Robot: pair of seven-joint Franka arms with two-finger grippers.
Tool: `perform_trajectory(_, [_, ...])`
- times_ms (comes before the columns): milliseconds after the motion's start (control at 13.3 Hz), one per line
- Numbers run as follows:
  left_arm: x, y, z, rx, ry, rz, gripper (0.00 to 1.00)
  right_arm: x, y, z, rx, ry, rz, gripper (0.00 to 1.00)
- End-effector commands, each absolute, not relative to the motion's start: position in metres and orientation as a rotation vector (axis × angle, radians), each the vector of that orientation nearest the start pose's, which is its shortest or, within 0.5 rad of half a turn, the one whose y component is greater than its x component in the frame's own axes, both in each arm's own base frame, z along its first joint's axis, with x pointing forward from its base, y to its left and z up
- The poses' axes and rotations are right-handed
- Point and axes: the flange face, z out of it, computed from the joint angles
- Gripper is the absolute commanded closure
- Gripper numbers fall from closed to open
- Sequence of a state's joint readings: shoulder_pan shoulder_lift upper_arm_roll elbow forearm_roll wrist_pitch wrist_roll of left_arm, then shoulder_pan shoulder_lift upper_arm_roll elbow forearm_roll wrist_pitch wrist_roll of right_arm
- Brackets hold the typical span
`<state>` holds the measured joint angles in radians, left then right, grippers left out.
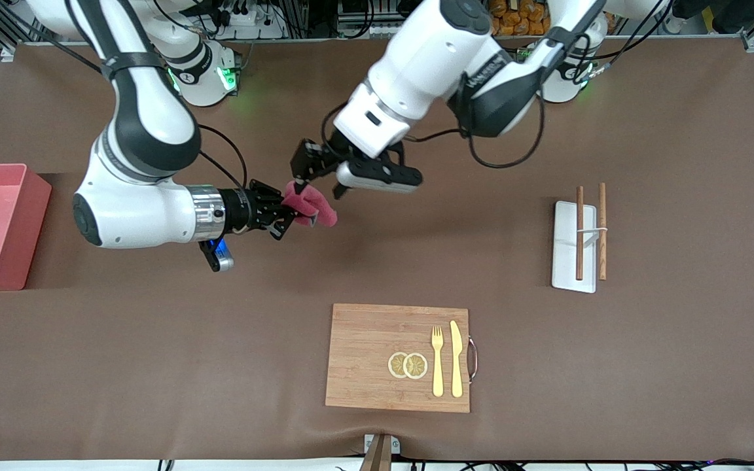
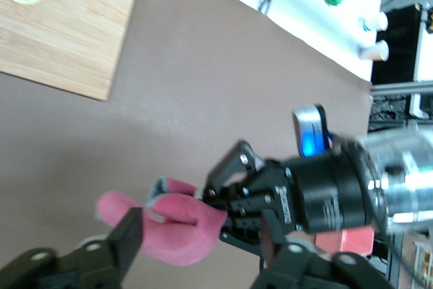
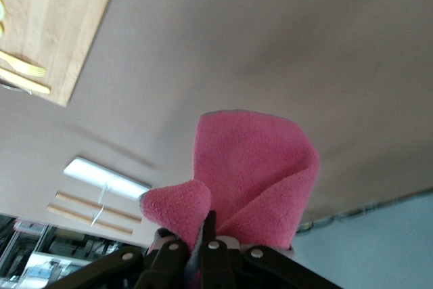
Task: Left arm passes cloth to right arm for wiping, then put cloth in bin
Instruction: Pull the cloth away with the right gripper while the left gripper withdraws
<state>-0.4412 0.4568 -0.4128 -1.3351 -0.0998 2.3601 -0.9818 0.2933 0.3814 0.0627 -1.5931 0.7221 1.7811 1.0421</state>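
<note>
The magenta-red cloth (image 1: 317, 207) hangs in the air over the middle of the table, bunched and folded. My right gripper (image 1: 287, 216), on the silver wrist, is shut on one end of it; the right wrist view shows the cloth (image 3: 257, 174) pinched between its fingers (image 3: 210, 241). My left gripper (image 1: 318, 186), on the white boxy wrist, is open, with its fingers apart on either side of the cloth (image 2: 183, 231) and not pressing it. The salmon-pink bin (image 1: 36, 216) stands at the right arm's end of the table.
A wooden cutting board (image 1: 370, 353) with lemon slices, a yellow fork and a knife lies nearer the front camera. A flat white tray (image 1: 567, 268) with two brown sticks lies toward the left arm's end.
</note>
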Motion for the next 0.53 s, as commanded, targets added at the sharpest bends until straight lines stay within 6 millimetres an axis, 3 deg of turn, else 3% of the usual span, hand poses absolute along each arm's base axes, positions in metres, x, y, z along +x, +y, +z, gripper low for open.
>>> perform_trajectory(0, [0.561, -0.444, 0.564, 2.556, 0.442, 0.224, 0.00, 0.595, 0.306, 0.384, -2.499, 1.106, 0.655, 1.00])
perform_trajectory(225, [0.590, -0.370, 0.569, 2.667, 0.501, 0.173, 0.00, 0.603, 0.310, 0.335, -2.556, 1.065, 0.599, 1.00])
perform_trajectory(300, [0.600, -0.344, 0.566, 2.705, 0.507, 0.151, 0.00, 0.605, 0.299, 0.316, -2.587, 1.022, 0.586, 1.00])
perform_trajectory(451, [0.617, -0.292, 0.564, 2.767, 0.502, 0.115, 0.00, 0.611, 0.259, 0.273, -2.634, 0.923, 0.526, 1.00])
